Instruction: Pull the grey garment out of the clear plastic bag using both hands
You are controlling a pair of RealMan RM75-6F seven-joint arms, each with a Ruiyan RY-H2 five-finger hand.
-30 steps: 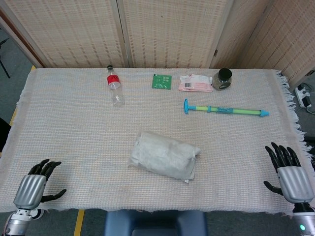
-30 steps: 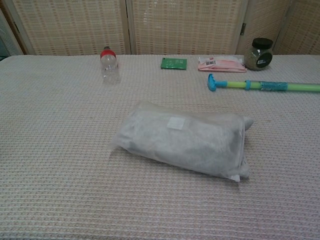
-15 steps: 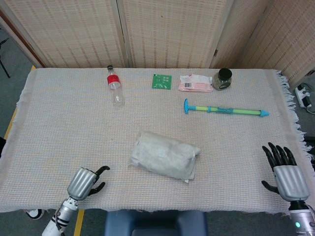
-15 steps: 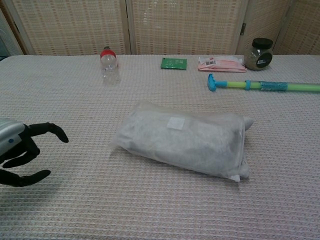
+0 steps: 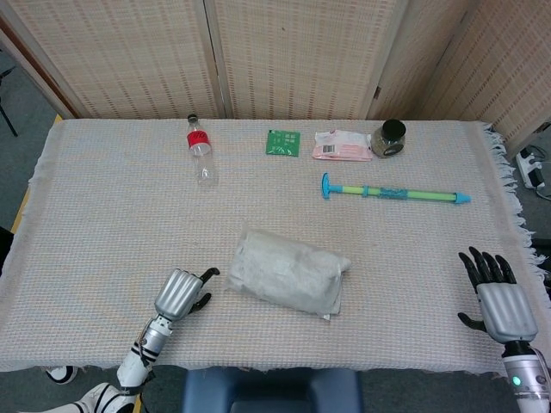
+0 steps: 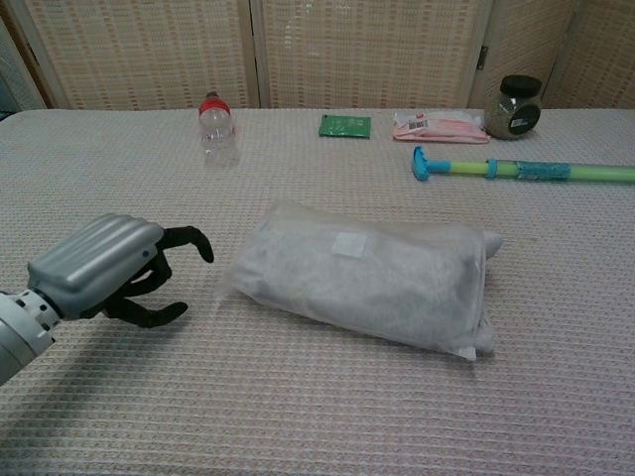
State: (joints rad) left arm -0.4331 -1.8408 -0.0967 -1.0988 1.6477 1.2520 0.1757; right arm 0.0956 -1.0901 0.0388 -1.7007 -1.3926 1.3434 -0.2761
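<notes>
We find the clear plastic bag (image 5: 289,280) lying flat near the middle of the table (image 5: 103,215), which is covered by a woven cloth. The grey garment (image 6: 377,278) is folded inside the bag and fills it; a small white label shows on the bag's upper face in the chest view.

The left hand (image 5: 182,292) is just beside the bag's left end, apart from it, its fingers (image 6: 189,240) loosely curled and separated, pointing toward the bag, holding nothing. We cannot tell whether it rests on the table or hangs just above it. The right hand (image 5: 497,297) is well apart from the bag, at the table's right edge, fingers spread and extended, holding nothing; only the head view shows it.

Beyond the bag, toward the screen, we note a bottle (image 5: 201,150) with a red label lying on its side, a green card (image 5: 283,142), a pink packet (image 5: 342,145) and a dark-lidded jar (image 5: 390,138). A green and blue pump (image 5: 394,193) lies between the bag and the packet, off to the right.
</notes>
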